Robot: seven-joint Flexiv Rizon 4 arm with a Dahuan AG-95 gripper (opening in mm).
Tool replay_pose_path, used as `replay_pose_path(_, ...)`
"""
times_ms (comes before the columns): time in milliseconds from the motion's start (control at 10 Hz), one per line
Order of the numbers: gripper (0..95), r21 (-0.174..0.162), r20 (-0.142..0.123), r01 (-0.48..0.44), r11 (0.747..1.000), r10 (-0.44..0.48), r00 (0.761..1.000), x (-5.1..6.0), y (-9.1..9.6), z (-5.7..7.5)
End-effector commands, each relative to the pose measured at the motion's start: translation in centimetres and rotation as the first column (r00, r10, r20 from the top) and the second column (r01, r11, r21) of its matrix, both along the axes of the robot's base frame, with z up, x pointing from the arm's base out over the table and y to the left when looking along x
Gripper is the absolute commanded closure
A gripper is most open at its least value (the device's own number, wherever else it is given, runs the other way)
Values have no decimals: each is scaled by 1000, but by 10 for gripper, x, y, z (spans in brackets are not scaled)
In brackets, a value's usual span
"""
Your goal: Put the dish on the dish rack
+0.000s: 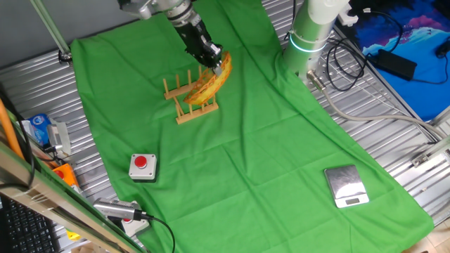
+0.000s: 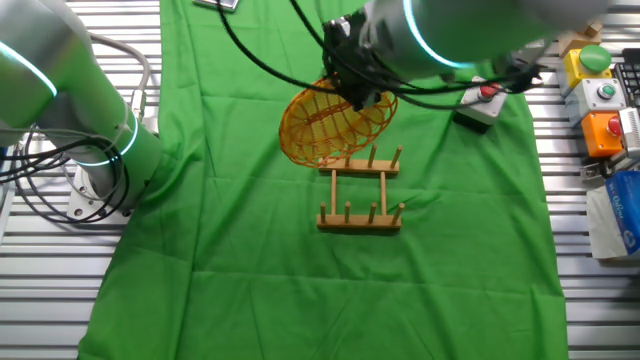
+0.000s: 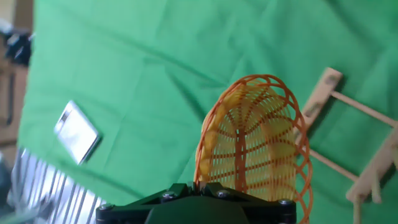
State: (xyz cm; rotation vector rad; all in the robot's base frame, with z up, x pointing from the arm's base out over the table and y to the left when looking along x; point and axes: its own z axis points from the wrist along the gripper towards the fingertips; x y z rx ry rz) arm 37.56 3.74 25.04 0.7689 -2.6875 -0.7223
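I am seeing my gripper [image 1: 215, 62] pinching the rim of the dish [image 1: 210, 84], holding it tilted on edge. Taking the dish rack [image 2: 361, 190] as my landmark, the dish is hanging over the rack's rail on the arm's side, its lower edge at the upright pegs there; I cannot tell whether it is touching them. The rack is resting on the green cloth [image 1: 267, 161], the dish is held over it.

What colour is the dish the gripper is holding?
The dish is yellow wicker with an orange openwork rim, clearest in the hand view.
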Motion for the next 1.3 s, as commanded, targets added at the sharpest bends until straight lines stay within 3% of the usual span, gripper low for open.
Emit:
replay_pose_path(100, 950, 58, -42, -142, 988, 144, 989, -2, -4, 2)
replay_pose_path(300, 950, 83, -69, -208, 975, 214, 974, -3, -6, 2)
replay_pose_path(500, 950, 156, -105, -315, 936, 333, 937, -3, -7, 3)
replay_pose_path(600, 950, 204, -129, -389, 898, 419, 899, -4, -8, 4)
replay_pose_path(800, 950, 253, -151, -458, 852, 503, 851, -7, -15, 7)
replay_pose_path(1000, 950, 268, -165, -502, 822, 553, 817, -10, -24, 8)
replay_pose_path(1300, 950, 279, -157, -520, 807, 573, 805, -13, -38, 9)
